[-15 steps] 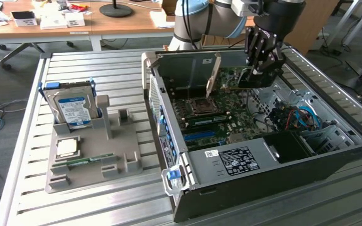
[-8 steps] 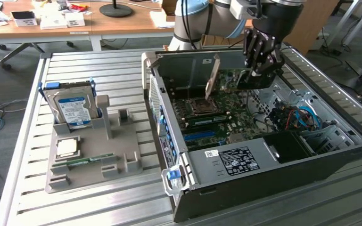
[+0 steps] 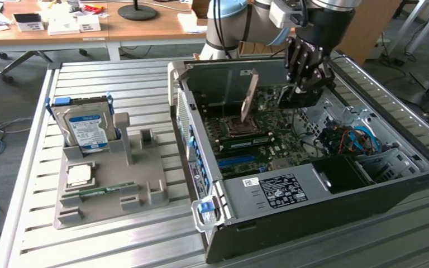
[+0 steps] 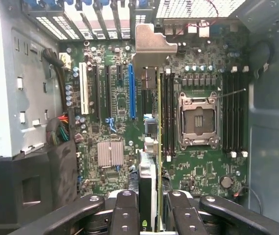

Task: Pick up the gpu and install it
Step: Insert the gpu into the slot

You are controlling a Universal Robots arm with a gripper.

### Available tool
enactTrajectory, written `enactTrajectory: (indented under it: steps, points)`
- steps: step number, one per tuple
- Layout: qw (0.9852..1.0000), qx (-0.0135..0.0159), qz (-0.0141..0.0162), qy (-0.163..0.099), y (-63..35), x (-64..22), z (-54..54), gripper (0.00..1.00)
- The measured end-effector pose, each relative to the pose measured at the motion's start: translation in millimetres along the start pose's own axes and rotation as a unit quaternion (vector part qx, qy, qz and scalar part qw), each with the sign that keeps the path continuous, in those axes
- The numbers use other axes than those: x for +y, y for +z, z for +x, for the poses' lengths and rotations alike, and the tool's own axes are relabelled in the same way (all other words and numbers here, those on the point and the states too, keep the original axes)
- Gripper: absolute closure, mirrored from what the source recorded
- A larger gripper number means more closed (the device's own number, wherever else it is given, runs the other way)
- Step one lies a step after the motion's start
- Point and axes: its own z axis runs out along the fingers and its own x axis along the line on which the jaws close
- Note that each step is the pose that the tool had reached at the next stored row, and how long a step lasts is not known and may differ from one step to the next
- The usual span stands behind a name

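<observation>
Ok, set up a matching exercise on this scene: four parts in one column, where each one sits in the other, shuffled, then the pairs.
1. gpu
2. hard drive
3. processor chip
4. processor socket

A. lying flat on the grey holder
B. empty, on the motherboard
C. held between the fingers
D. standing on edge in the grey holder

Pairs: 1-C, 2-D, 3-A, 4-B

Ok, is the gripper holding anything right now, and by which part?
Yes, the gripper holds the gpu on edge over the motherboard, clamping its two flat faces at the end away from the silver bracket.
</observation>
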Motion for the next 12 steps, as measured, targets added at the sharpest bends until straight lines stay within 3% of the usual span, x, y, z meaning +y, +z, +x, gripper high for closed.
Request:
enactTrajectory:
  steps: [12]
  points:
    - [1.0, 0.0008, 0.0, -0.001, 2.4, 2.2, 0.2, 0.73]
